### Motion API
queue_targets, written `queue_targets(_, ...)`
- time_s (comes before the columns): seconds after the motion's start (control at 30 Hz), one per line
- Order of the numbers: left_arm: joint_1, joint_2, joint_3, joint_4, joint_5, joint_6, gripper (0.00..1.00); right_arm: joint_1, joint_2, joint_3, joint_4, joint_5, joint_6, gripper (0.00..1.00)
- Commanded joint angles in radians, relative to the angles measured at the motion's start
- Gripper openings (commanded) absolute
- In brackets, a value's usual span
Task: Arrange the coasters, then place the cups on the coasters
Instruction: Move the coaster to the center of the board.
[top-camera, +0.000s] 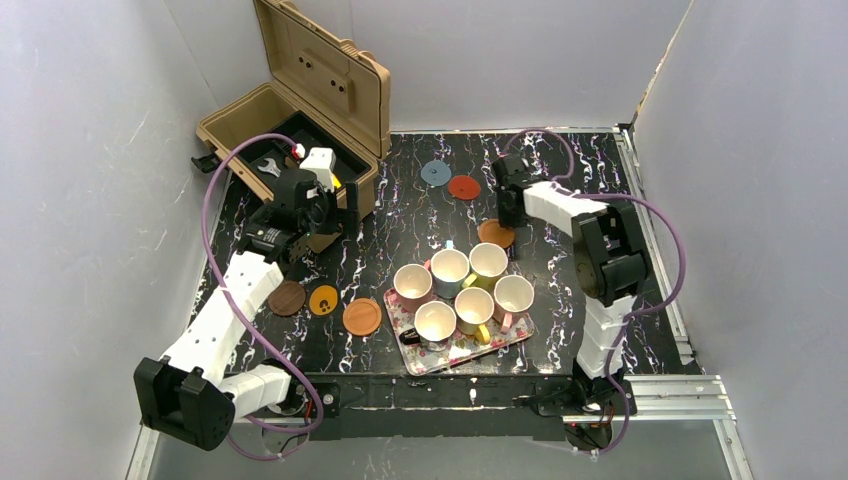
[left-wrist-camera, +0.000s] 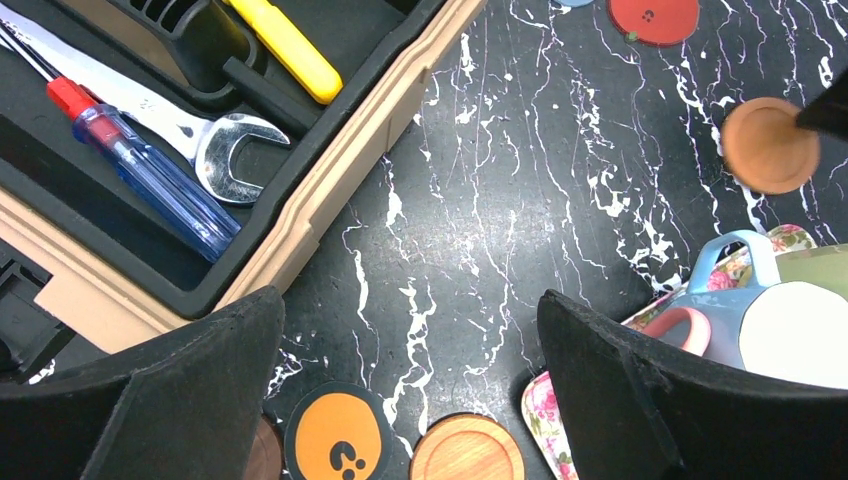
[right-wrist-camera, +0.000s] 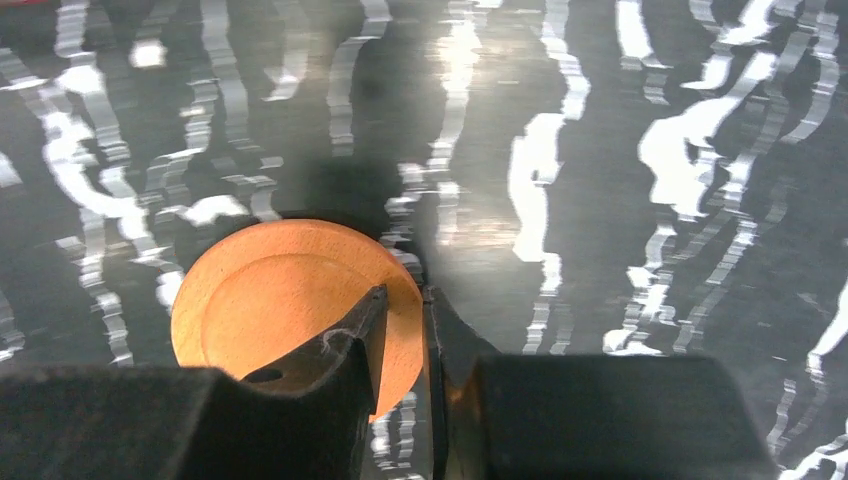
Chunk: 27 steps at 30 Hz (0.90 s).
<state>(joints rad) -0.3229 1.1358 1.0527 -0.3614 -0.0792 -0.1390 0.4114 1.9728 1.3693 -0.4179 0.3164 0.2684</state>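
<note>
By my reading the task is barely begun: all six pastel ceramic mugs (top-camera: 474, 300) stand on the rectangular floral tray (top-camera: 460, 352), none on a coaster. The right pincer (right-wrist-camera: 405, 300) pinches the rim of an orange wooden round coaster (right-wrist-camera: 270, 300) just beyond the tray. The blue-grey disc coaster (top-camera: 436, 173) and red disc coaster (top-camera: 463, 187) lie farther back. The dark brown coaster (top-camera: 287, 298), yellow-orange coaster (top-camera: 323, 300) and second wooden coaster (top-camera: 362, 316) sit left of the tray. The left pincer (left-wrist-camera: 408, 305) gapes wide and empty over the black marbled table (left-wrist-camera: 520, 180).

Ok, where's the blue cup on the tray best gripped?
Probably the blue cup by its far rim, from above, one finger inside: it stands upright, other cups crowd every side but the far one, where its handle points.
</note>
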Motion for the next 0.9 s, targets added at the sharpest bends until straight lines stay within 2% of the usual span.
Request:
queue_targets(0.0, 0.005, -0.033, -0.028, 0.037, -0.017, 0.003, 0.96, -0.116, -0.049, -0.058, -0.018, 0.019, 0.006, 0.28)
queue_targets(0.2, 0.004, -0.034, -0.057, 0.074, -0.020, -0.004, 0.96, -0.229, -0.074, -0.083, 0.017, -0.058, 0.019, 0.28)
queue_targets(0.43, 0.004, -0.022, -0.064, 0.081, -0.030, -0.010, 0.96, -0.261, -0.136, -0.016, -0.029, -0.108, -0.021, 0.31)
queue_targets(0.5, 0.005, -0.026, -0.063, 0.080, -0.031, -0.012, 0.96, -0.263, -0.176, -0.010, -0.044, -0.111, -0.030, 0.38)
queue_targets(0.6, 0.004, -0.035, -0.068, 0.083, -0.032, -0.010, 0.97, -0.266, -0.240, -0.042, -0.048, -0.122, -0.028, 0.62)
queue_targets(0.7, 0.004, -0.042, -0.077, 0.092, -0.041, -0.006, 0.97, -0.270, -0.292, -0.111, -0.039, -0.180, -0.011, 0.77)
queue_targets(0.87, 0.004, -0.045, -0.083, 0.100, -0.040, -0.006, 0.97, -0.303, -0.346, -0.249, 0.044, -0.305, 0.051, 0.80)
